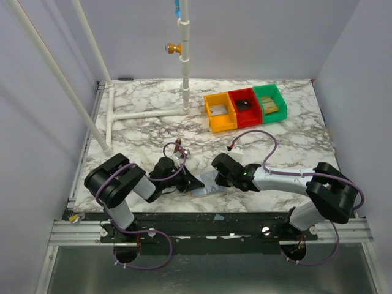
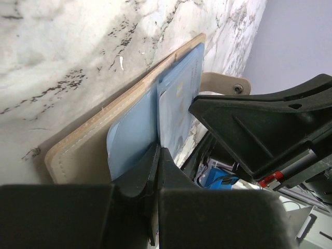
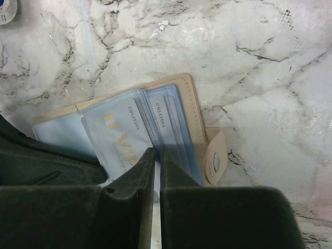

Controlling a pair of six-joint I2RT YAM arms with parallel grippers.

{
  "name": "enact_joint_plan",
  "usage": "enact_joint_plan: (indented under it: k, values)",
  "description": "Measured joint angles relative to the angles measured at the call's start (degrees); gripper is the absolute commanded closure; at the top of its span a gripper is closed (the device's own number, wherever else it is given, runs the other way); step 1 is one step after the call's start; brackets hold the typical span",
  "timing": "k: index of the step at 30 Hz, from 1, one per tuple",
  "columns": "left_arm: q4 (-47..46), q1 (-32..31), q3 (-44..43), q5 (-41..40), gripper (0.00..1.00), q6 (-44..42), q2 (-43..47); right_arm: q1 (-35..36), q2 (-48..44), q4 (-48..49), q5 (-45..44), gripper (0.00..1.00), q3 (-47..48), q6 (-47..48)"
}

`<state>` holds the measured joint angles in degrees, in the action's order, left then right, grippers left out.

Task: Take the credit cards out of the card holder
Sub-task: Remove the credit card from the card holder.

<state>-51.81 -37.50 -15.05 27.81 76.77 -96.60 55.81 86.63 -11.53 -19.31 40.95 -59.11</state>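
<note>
The card holder (image 1: 208, 185) lies open near the table's front edge, with a tan cover (image 3: 189, 104) and light-blue sleeves (image 2: 179, 104). A pale card printed VIP (image 3: 116, 140) sticks partly out of its sleeve. My left gripper (image 1: 195, 182) is shut on the holder's blue sleeve edge (image 2: 157, 155) from the left. My right gripper (image 1: 219, 174) comes in from the right and is shut on a card's edge at the holder's middle (image 3: 157, 153). The holder's snap tab (image 3: 215, 161) lies flat on the marble.
Yellow (image 1: 220, 112), red (image 1: 244, 107) and green (image 1: 270, 102) bins stand at the back right. A white pipe frame (image 1: 185, 61) stands at the back left. The table's front edge is just in front of the holder.
</note>
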Motion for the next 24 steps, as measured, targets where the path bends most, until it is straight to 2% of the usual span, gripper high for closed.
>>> enact_joint_plan:
  k: [15,16,19,24]
  values:
    - [6.4,0.37,-0.96,1.86,0.99,-2.69,3.04,0.0,0.09,-0.39,-0.22,0.92,0.37,0.04]
    - [6.84,0.37,-1.31,1.88,0.92,-2.86,3.06,0.0,0.09,-0.44,-0.2,0.92,0.39,0.07]
    - [7.82,0.37,-1.9,1.9,0.84,-3.17,3.06,0.0,0.11,-0.42,-0.2,0.92,0.39,0.13]
    - [10.03,0.37,-2.54,1.86,0.81,-3.96,3.06,0.0,0.66,-0.68,-0.2,0.92,0.76,0.7]
